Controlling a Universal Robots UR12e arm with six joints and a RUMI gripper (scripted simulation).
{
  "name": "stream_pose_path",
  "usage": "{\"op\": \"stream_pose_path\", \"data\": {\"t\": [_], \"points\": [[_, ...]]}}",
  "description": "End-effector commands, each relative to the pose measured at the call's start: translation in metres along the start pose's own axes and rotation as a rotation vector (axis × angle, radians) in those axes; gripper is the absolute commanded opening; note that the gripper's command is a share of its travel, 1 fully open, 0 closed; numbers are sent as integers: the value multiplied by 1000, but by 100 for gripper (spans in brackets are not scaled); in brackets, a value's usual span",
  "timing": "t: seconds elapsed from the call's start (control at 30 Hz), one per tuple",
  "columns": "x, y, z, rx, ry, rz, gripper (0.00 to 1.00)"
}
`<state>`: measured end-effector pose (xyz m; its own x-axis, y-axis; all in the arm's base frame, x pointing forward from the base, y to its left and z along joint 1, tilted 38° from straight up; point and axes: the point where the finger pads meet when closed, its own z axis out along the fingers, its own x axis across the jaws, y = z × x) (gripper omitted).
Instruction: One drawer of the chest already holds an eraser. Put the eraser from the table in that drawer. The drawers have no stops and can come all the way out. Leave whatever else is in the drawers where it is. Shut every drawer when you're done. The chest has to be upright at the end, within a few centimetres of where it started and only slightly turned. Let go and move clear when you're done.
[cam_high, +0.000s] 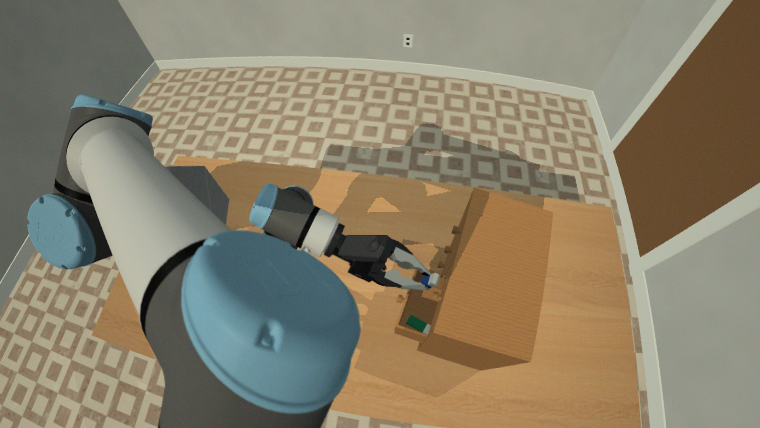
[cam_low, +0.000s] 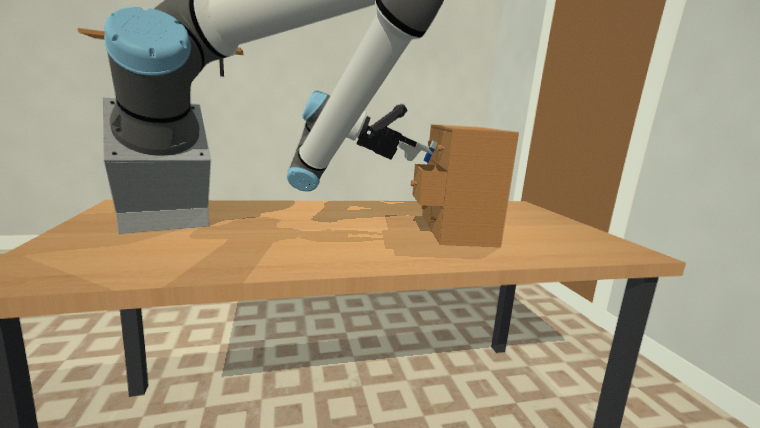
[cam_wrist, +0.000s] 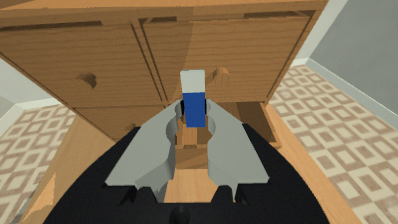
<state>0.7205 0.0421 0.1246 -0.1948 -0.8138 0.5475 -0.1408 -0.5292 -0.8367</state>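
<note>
Gripper (cam_high: 427, 282) (cam_low: 429, 151) (cam_wrist: 194, 100) found clamped on blue-and-white eraser (cam_high: 429, 280) (cam_low: 427, 154) (cam_wrist: 194, 102), held before upper front of chest (cam_high: 497, 276) (cam_low: 475, 186) (cam_wrist: 107, 57). Middle-row drawer (cam_high: 406, 330) (cam_low: 431, 186) (cam_wrist: 260, 122) stood pulled out below, green-and-white eraser (cam_high: 418, 323) lying inside. Held eraser observed above drawer level, outside compartment. Chest noted upright on wooden table (cam_high: 585, 319) (cam_low: 329, 260). Contact between held eraser and chest front could not be determined.

plain room, patterned tile floor (cam_high: 340, 129) (cam_low: 297, 382) (cam_wrist: 320, 115), wall outlet (cam_high: 407, 40), wooden table (cam_high: 585, 319) (cam_low: 319, 265), room type unclear
</note>
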Motion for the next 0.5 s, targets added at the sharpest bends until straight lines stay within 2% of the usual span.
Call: {"op": "stream_pose_path", "data": {"t": [0.0,0.33,0.47], "points": [[0,-1,0,1,0,0,11],[0,-1,0,1,0,0,11],[0,-1,0,1,0,0,16]]}}
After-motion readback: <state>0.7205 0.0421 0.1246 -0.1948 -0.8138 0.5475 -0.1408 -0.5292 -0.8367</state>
